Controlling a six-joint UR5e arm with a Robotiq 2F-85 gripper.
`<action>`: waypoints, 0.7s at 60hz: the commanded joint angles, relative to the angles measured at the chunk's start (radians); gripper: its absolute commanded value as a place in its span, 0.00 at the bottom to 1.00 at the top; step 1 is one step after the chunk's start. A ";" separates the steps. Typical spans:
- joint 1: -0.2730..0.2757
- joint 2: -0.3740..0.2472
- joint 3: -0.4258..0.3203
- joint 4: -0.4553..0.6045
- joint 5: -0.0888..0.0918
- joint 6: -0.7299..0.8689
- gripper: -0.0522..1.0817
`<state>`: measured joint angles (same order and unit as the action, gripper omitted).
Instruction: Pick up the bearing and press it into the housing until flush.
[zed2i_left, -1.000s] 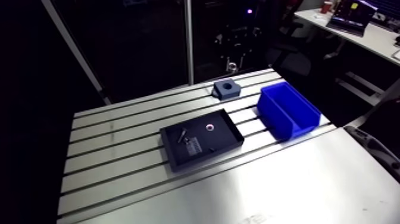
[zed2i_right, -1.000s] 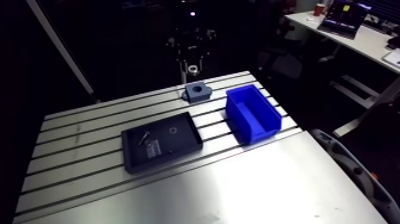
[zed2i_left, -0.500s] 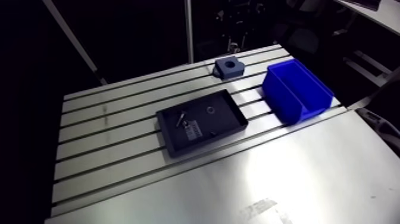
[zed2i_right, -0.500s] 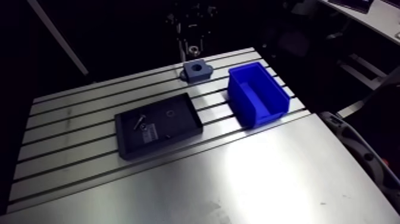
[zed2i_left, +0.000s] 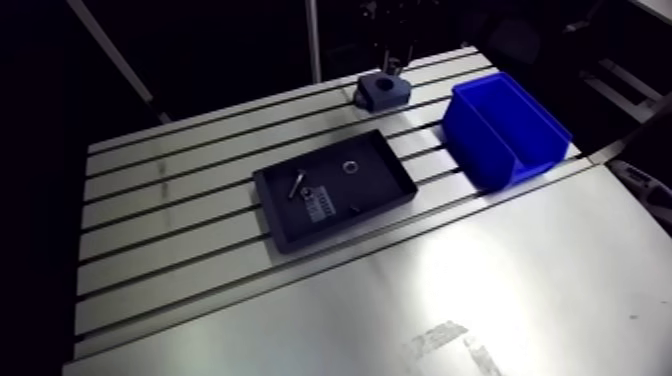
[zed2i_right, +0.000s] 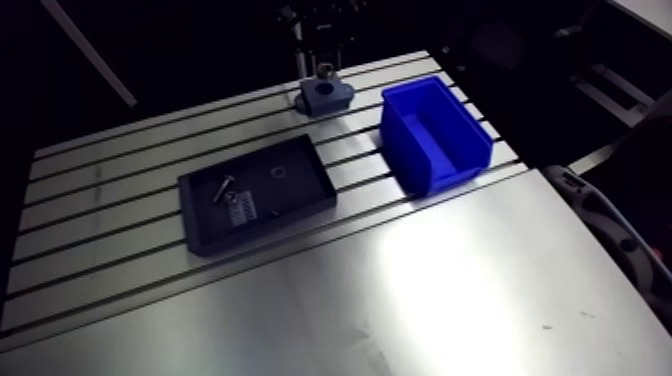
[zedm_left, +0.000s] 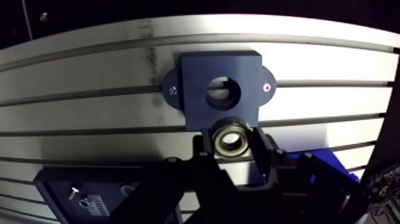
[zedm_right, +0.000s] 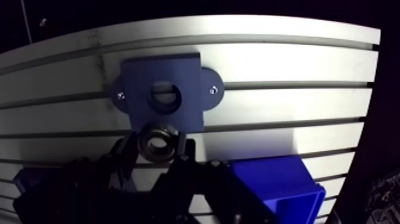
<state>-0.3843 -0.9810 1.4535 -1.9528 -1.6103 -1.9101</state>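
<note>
In the wrist view my gripper (zedm_left: 231, 144) is shut on the bearing (zedm_left: 231, 140), a metal ring held upright between the two dark fingers (zedm_left: 204, 147). Just ahead of it lies the housing (zedm_left: 196, 89), a dark blue square block with two ears and a round bore (zedm_left: 223, 93) in its middle. The bearing overlaps the housing's near edge and stands short of the bore. The arm view shows the housing (zed2i_left: 383, 89) at the table's far edge, and the gripper (zed2i_left: 393, 66) hangs close above it.
A black tray (zed2i_left: 372, 196) in the middle of the slotted table holds a screw (zed2i_left: 299, 184), a small ring (zed2i_left: 351, 166) and a label. To the right stands a blue bin (zed2i_left: 505, 128). A bare metal plate covers the near part of the table.
The arm camera has moved, so the whole picture shifted. The gripper now hangs closer above the housing than in the earlier frames.
</note>
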 joint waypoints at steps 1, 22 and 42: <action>-0.005 0.012 -0.005 -0.002 0.000 0.001 0.76; -0.005 0.041 -0.032 -0.004 0.000 0.001 0.76; -0.004 0.054 -0.045 -0.001 0.000 0.001 0.76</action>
<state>-0.3896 -0.9344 1.4151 -1.9545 -1.6099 -1.9091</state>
